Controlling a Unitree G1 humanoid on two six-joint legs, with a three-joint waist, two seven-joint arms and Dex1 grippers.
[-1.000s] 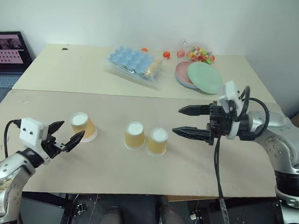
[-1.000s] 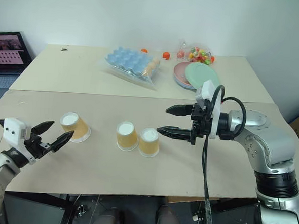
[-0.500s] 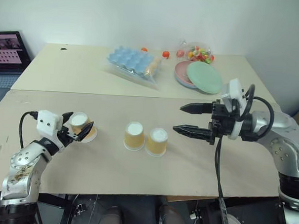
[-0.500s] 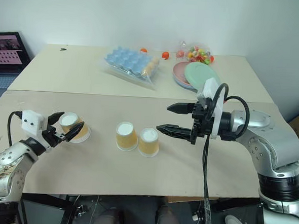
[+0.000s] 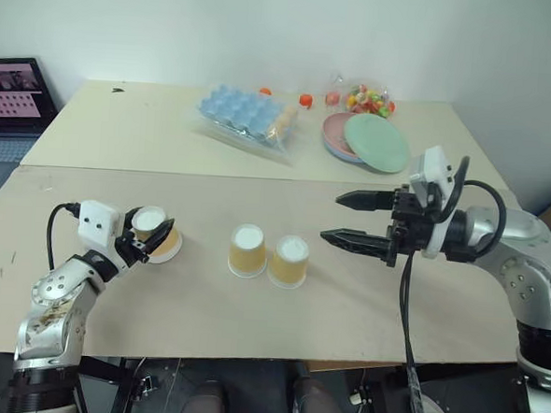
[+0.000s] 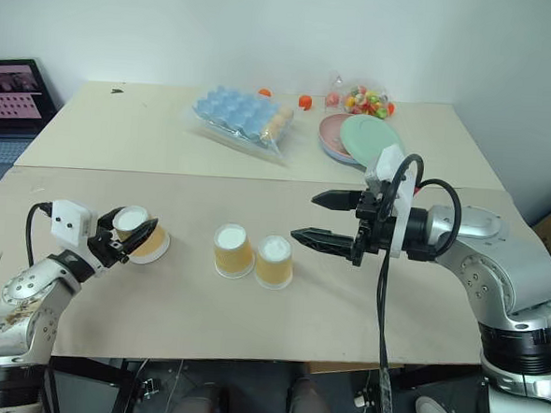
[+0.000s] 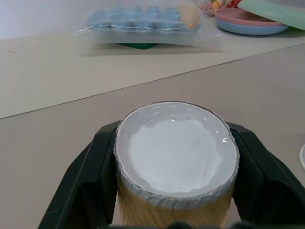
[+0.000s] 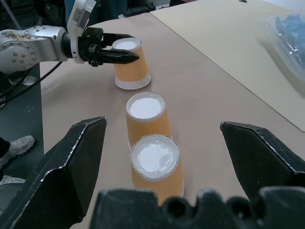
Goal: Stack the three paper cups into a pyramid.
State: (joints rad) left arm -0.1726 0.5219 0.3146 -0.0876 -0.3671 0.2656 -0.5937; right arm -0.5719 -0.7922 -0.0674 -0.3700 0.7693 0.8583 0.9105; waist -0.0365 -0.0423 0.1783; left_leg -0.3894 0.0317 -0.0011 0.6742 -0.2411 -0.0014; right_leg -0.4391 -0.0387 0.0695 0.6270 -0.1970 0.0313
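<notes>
Standing upside down on the beige tabletop (image 5: pixel 204 305), white bases up, the three small tapered orange-tan paper cups sit in a loose row. The left paper cup (image 5: pixel 154 233) is apart from the others, toward the robot's left, and leans slightly. The left end effector (image 5: pixel 147 241) is pinching it, one black finger (image 7: pixel 88 176) pressed against each side of its upper wall, as the left wrist view shows. The middle paper cup (image 5: pixel 248 250) and the right paper cup (image 5: pixel 289 261) stand just beside each other near the tabletop's centre, close enough that they appear to touch at their rims. None of the cups is on top of another.

To the right of that pair, the right end effector (image 5: pixel 357 221) hovers above the tabletop with its two fingers spread wide, pointing toward the cups and gripping nothing.

Farther back, on a second tabletop section, lie a blue egg tray in clear plastic wrap (image 5: pixel 247 112), a green plate stacked on a pink plate and a blue plate, a clear bag of colourful sweets (image 5: pixel 366 98) and a small orange ball (image 5: pixel 306 101). A laptop with a lit screen (image 5: pixel 16 92) sits at the far left.
</notes>
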